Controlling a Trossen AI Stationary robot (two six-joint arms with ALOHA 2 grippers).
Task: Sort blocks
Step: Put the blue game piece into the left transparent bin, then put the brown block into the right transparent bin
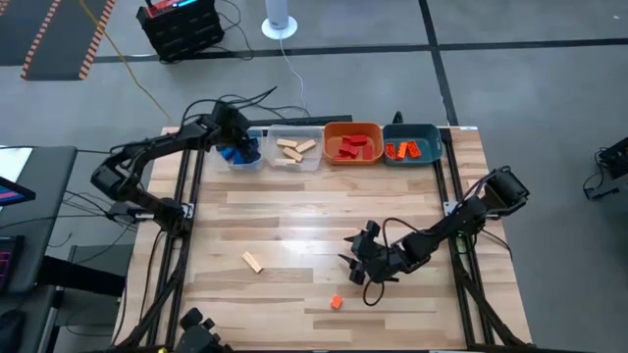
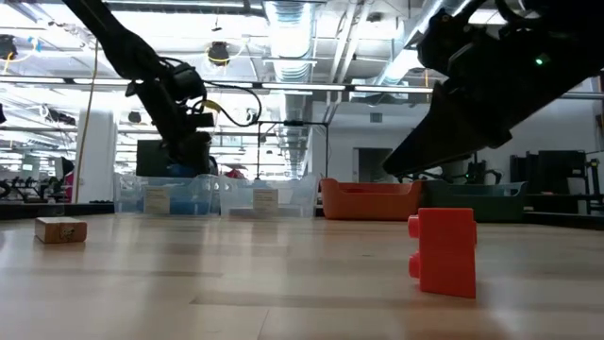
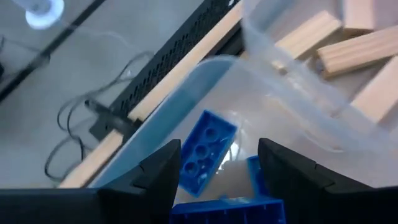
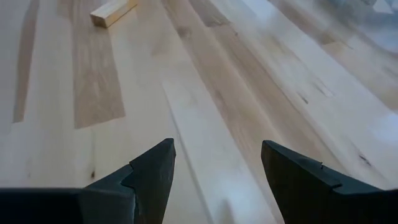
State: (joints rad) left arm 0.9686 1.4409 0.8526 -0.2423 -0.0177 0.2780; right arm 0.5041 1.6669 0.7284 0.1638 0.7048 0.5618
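The left claw (image 1: pixel 238 147) reaches down, spread and empty, over blue blocks (image 3: pixel 205 151) in the clear bin (image 1: pixel 242 157) at the table's far edge. The right claw (image 1: pixel 355 263) hovers low mid-table, spread and empty, near the red block (image 1: pixel 336 303) and the tan block (image 1: pixel 253 262).

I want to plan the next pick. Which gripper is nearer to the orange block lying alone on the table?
Right. The right gripper hovers a short way from the orange block; the left gripper is far off, over the clear bin of blue blocks.
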